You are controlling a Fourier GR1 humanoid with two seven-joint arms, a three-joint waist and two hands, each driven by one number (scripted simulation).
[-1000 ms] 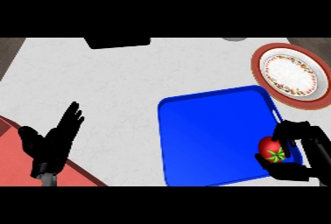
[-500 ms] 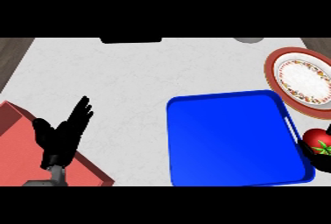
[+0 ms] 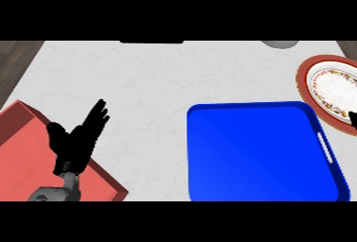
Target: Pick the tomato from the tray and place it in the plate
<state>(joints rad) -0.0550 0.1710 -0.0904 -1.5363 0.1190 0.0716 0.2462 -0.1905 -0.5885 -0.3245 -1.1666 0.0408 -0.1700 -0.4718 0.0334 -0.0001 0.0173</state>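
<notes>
The blue tray point(image 3: 258, 151) lies at the lower right of the white counter with nothing on it. A red-rimmed patterned plate point(image 3: 333, 90) sits beyond the tray's far right corner, cut off by the view's right edge. No tomato shows anywhere. Only a black sliver of my right hand point(image 3: 353, 117) shows at the right edge, over the plate's near rim; what it holds is hidden. My left hand point(image 3: 75, 139) rests open at the lower left, fingers up, over the edge of a red box.
A red box point(image 3: 28, 151) fills the lower left corner. A dark object point(image 3: 150, 41) and a grey round object point(image 3: 280, 44) sit at the counter's far edge. Dark floor point(image 3: 15, 56) shows past the counter's left edge.
My right hand carried the tomato off the tray to the right, and both have slid almost wholly out of view. The tray now stands bare. The left hand kept its pose.
</notes>
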